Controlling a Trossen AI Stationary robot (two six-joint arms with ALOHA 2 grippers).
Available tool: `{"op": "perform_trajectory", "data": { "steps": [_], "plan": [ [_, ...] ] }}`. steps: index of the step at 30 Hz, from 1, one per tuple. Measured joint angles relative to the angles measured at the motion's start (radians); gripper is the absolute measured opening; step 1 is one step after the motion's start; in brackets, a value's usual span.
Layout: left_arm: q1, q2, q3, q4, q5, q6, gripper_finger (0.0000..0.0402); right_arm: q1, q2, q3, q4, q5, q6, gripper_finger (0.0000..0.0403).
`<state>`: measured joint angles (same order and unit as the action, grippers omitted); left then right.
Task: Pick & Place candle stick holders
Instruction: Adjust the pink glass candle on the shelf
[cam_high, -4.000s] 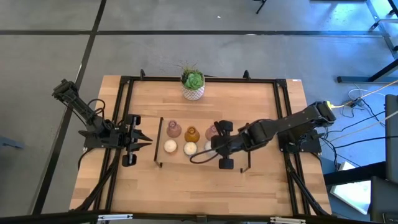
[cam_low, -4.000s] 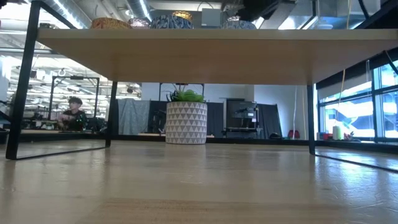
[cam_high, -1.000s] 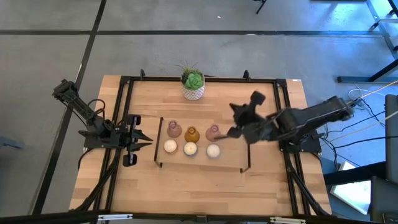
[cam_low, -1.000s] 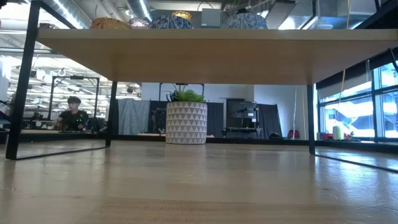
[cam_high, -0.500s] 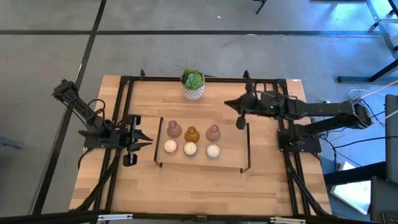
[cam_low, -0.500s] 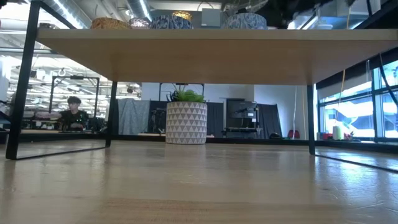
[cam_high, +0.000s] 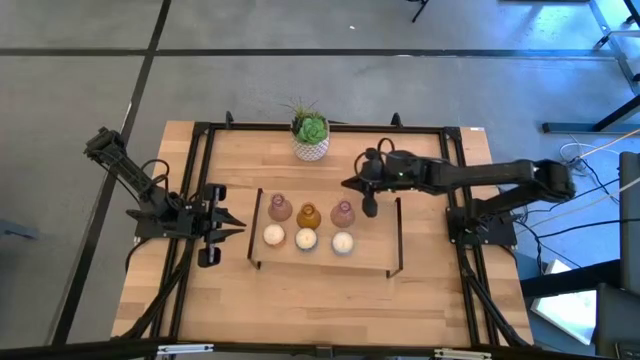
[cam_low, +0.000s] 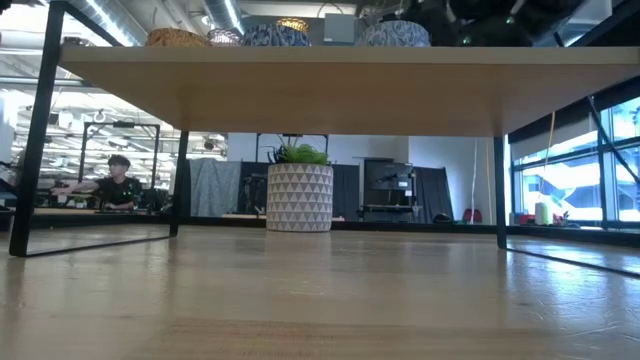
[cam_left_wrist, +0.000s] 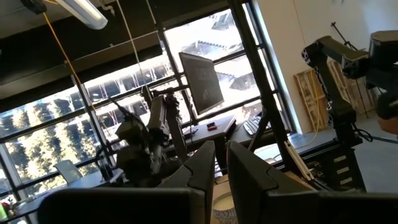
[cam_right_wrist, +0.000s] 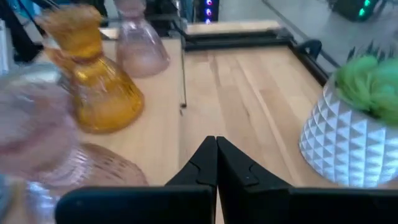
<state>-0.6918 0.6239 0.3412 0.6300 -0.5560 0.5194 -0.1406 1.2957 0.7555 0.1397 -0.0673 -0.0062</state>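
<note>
Wooden worktop (cam_high: 300, 290), frame centre: six candle stick holders (cam_high: 308, 227) sitting on a black-framed shelf (cam_high: 325, 262), three vase-like, three cream. Right hand (cam_high: 345, 184) hovering pressed together; left hand (cam_high: 238, 227) resting nearly closed, empty.

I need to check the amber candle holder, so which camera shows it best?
The right wrist view: the amber holder is at the upper left of the frame, showing its flared neck and round ribbed base on the wood. The high view shows it only from above, small, between two pink holders. In the low view, only tops on the shelf appear. The left wrist view misses it.
</note>
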Motion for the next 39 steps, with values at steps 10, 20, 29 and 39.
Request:
{"op": "perform_trajectory", "data": {
  "steps": [10, 20, 29, 39],
  "plan": [
    [0.0, 0.0, 0.0, 0.0, -0.001, 0.0, 0.0036, -0.001, 0.043, 0.0, 0.001, -0.093, 0.028, 0.0],
    [0.0, 0.0, 0.0, 0.0, -0.001, 0.0, 0.0036, 0.01, 0.043, 0.0, 0.025, -0.157, 0.026, 0.0],
    [0.0, 0.0, 0.0, 0.0, 0.0, 0.0, 0.0036, 0.011, 0.043, 0.0, 0.024, -0.204, 0.033, 0.0],
    [0.0, 0.0, 0.0, 0.0, 0.0, 0.0, 0.0036, 0.011, 0.043, 0.0, 0.02, -0.22, 0.051, 0.0]
  ]
}}
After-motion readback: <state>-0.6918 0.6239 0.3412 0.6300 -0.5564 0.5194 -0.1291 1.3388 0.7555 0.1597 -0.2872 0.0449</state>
